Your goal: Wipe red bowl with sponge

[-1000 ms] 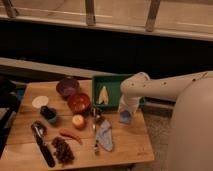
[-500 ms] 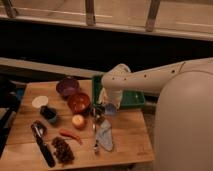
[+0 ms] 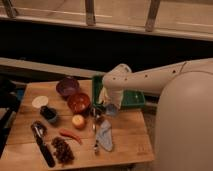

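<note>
The red bowl (image 3: 79, 102) stands on the wooden table (image 3: 130, 142), just in front of a purple bowl (image 3: 67, 86). My gripper (image 3: 110, 108) hangs from the white arm (image 3: 150, 79), just right of the red bowl and over the left end of a green tray (image 3: 134, 99). It holds a small pale-blue sponge (image 3: 111, 112) a little above the table. The sponge is close to the bowl's right rim; I cannot tell whether they touch.
A white disc (image 3: 40, 101), a dark cup (image 3: 49, 114), an orange fruit (image 3: 78, 121), a red chili (image 3: 70, 135), grapes (image 3: 62, 150), a black-handled tool (image 3: 43, 145), a spoon (image 3: 95, 131) and a blue cloth (image 3: 105, 136) lie on the table. A dark ledge runs behind.
The arm has swung left from the table's right side, carrying the pale-blue sponge over the green tray toward the red bowl. The things on the table have not moved.
</note>
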Controlling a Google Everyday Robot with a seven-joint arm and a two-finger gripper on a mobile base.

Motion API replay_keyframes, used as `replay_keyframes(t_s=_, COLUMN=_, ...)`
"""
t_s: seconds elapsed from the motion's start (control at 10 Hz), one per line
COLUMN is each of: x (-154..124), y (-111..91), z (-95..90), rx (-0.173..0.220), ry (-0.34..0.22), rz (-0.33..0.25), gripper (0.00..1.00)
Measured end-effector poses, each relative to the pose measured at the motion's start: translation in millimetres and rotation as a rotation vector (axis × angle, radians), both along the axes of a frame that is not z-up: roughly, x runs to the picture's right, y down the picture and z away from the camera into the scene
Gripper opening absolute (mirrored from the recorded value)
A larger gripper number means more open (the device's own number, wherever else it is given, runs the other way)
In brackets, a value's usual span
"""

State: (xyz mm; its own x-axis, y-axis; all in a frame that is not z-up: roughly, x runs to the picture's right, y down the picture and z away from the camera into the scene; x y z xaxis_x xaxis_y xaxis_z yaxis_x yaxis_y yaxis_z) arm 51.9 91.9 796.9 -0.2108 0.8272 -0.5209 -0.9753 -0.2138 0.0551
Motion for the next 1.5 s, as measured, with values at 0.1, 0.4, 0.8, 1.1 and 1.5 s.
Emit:
replay_keyframes(t_s=0.1, x=5, y=7, z=2.6, rx=-0.009, ry=0.006, rz=0.003, gripper=0.10)
replay_keyframes(t_s=0.4, x=14, y=6, z=2.2, rx=0.021, ry=0.012, rz=-0.038, gripper=0.10)
replay_keyframes(t_s=0.8, x=-41, y=-34, z=-3.6, rx=0.112, ry=-0.023, rz=-0.161, gripper=0.10)
replay_keyframes(t_s=1.1, x=-97, y=-61, z=-3.5, rx=0.166, ry=-0.094, rz=-0.256, gripper=0.10)
replay_keyframes(t_s=1.5, x=-151, y=-67, z=5.3, rx=0.185, ry=-0.245, rz=-0.300, gripper=0.10)
